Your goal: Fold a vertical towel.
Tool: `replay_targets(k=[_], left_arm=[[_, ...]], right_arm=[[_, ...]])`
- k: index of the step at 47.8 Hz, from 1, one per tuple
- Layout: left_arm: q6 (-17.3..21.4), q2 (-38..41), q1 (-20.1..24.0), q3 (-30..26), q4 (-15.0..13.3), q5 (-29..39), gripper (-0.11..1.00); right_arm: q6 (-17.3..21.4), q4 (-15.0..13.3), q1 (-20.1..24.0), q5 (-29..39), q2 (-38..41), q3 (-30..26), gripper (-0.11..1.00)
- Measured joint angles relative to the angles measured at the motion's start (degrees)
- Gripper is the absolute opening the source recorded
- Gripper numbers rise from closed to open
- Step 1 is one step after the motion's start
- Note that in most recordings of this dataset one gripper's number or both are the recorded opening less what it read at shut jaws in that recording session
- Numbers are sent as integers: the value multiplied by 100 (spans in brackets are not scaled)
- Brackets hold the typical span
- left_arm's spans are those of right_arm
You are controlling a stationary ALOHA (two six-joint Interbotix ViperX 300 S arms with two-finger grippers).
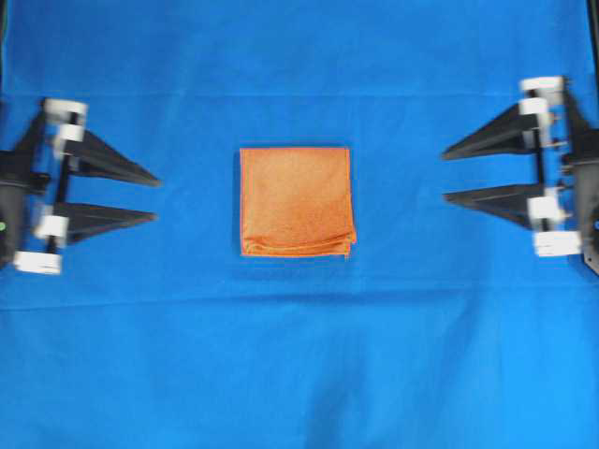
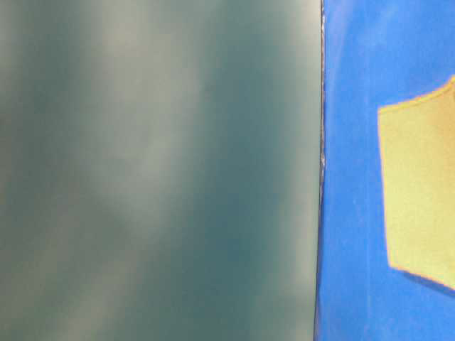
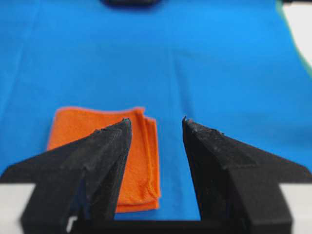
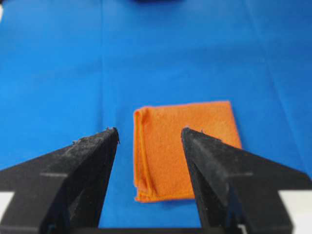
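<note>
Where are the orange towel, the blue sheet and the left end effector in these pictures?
orange towel (image 1: 295, 199): overhead view, middle of its top layer.
blue sheet (image 1: 299, 374): overhead view, bare area below the towel.
left end effector (image 1: 155, 197): overhead view, midway between its open fingertips.

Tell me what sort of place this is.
Probably a robot lab bench: a blue cloth covers the tabletop, an orange towel lies folded in the middle, and two black robot hands, left and right, flank it.

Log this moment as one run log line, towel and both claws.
towel: folded, flat on blue sheet | left claw: open, empty, beside towel | right claw: open, empty, beside towel
</note>
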Motion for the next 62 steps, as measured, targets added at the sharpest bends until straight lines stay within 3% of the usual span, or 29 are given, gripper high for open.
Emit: replay_targets(k=[18,28,62], left_arm=[[123,-2109,193,940,0,563,43],[114,-2953,413,1433,0,1046,42],[70,-3199,606,1661,9,1160,41]], right_arm=[[0,0,-369,26,-1854,1222,59],[18,35,-738,-18,-2303,1854,59],[18,79,-800,-193,-2276,2092,59]])
